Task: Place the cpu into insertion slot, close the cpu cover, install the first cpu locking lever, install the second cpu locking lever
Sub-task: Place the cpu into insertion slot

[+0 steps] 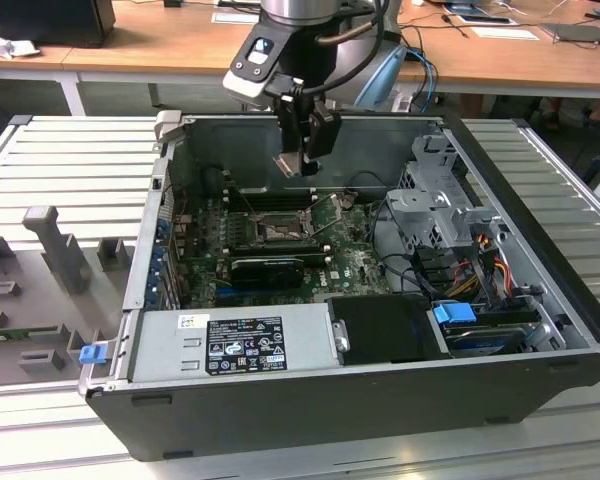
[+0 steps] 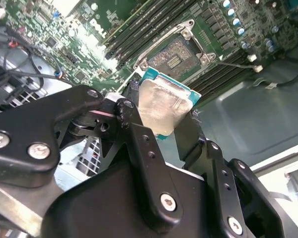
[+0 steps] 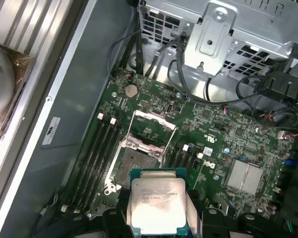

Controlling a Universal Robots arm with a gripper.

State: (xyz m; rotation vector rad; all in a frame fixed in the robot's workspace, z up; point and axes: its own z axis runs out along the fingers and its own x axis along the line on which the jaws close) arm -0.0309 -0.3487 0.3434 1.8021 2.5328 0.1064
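Claw (image 1: 302, 166) pinching the cpu (image 2: 161, 106) by two edges, in air over the motherboard (image 1: 350, 262), at 12 o'clock of the insertion slot (image 1: 280, 232) in the exterior view; cpu cover (image 3: 151, 129) open.

Bright even room light; glare on cpu (image 2: 161, 106) face; case (image 1: 280, 420) interior shadowed.

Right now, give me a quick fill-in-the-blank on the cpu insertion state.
1. The gripper is ___ on the cpu.
2. The insertion slot is ___, with its contacts exposed.
3. The cpu cover is flipped ___.
Missing words: shut; empty; open.
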